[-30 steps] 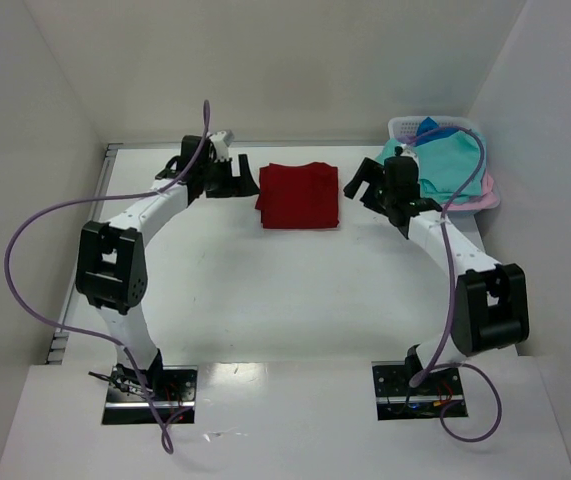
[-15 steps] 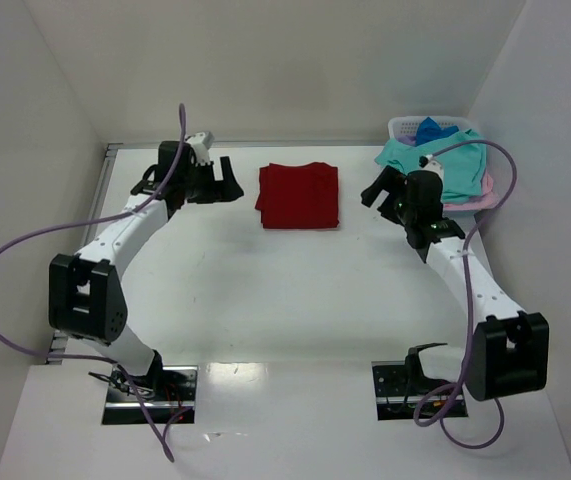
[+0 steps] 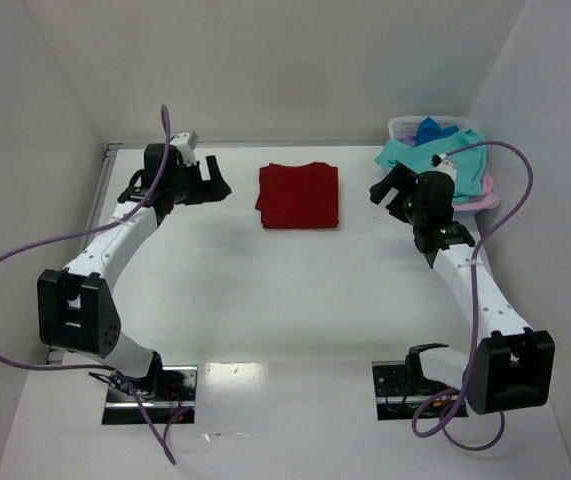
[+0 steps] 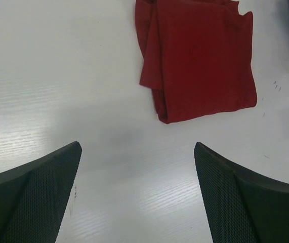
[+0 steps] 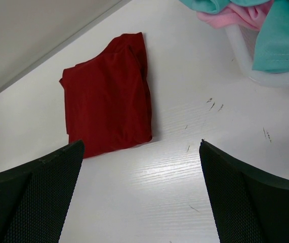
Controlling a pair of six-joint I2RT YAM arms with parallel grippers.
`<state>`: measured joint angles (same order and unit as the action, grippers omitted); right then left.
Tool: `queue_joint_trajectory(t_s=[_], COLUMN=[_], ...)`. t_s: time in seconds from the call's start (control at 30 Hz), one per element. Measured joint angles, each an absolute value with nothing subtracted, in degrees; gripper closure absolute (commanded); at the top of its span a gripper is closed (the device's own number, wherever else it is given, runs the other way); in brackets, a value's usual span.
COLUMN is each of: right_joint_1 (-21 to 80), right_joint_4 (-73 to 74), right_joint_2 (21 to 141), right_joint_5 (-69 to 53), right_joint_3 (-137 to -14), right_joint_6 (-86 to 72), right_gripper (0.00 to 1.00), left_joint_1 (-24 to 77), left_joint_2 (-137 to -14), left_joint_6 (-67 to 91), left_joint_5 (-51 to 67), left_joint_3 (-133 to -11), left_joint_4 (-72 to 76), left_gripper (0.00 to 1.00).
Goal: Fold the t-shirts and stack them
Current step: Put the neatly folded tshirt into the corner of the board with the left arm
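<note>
A dark red t-shirt point(image 3: 299, 196) lies folded in a rectangle on the white table at the back middle; it also shows in the left wrist view point(image 4: 200, 61) and the right wrist view point(image 5: 106, 96). A teal t-shirt point(image 3: 443, 160), a pink one point(image 3: 477, 194) and a blue one point(image 3: 431, 128) hang over the basket at the back right. My left gripper point(image 3: 210, 183) is open and empty, left of the red shirt. My right gripper point(image 3: 389, 195) is open and empty, between the red shirt and the basket. The teal point(image 5: 281, 35) and pink point(image 5: 235, 16) shirts show in the right wrist view.
The pale slotted laundry basket point(image 3: 405, 127) stands in the back right corner against the wall; its rim point(image 5: 265, 77) shows in the right wrist view. White walls enclose the table on three sides. Purple cables loop off both arms.
Both grippers have drawn away from the folded red shirt: the left one to the left, the right one to the right toward the basket. The shirt has not moved.
</note>
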<state>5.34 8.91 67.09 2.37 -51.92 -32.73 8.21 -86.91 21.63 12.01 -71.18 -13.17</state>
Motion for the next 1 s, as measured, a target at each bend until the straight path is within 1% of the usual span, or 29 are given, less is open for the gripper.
queue_joint_trajectory(t_s=[0.17, 0.27, 0.4, 0.57, 0.77, 1.0], right_joint_1=[5.34, 5.34, 5.34, 5.37, 5.65, 5.76], right_joint_4=[8.56, 8.56, 8.62, 8.62, 8.78, 10.5], right_joint_2=[68.23, 71.85, 79.68, 85.8, 94.3, 101.97], right_joint_5=[0.56, -1.56, -3.81, -5.15, -6.24, -7.11], right_joint_3=[-52.1, -53.3, -57.71, -63.09, -73.06, -80.34], right_joint_6=[-32.47, -32.14, -31.77, -31.68, -31.68, -31.66], right_gripper=[0.0, 0.0, 0.0, 0.0, 0.0, 0.0], left_joint_1=[7.42, 6.55, 6.07, 6.15, 5.41, 6.48], left_joint_2=[-87.26, -89.93, -98.1, -108.66, -116.97, -124.18], left_joint_6=[22.76, 23.14, 24.27, 24.14, 24.14, 24.27], left_joint_5=[14.2, 17.67, 23.16, 25.26, 31.2, 35.29], left_joint_3=[-69.63, -70.65, -75.42, -84.66, -91.09, -95.83], left_joint_4=[-12.1, -10.5, -8.1, -8.95, -8.73, -8.69], left_gripper=[0.0, 0.0, 0.0, 0.0, 0.0, 0.0])
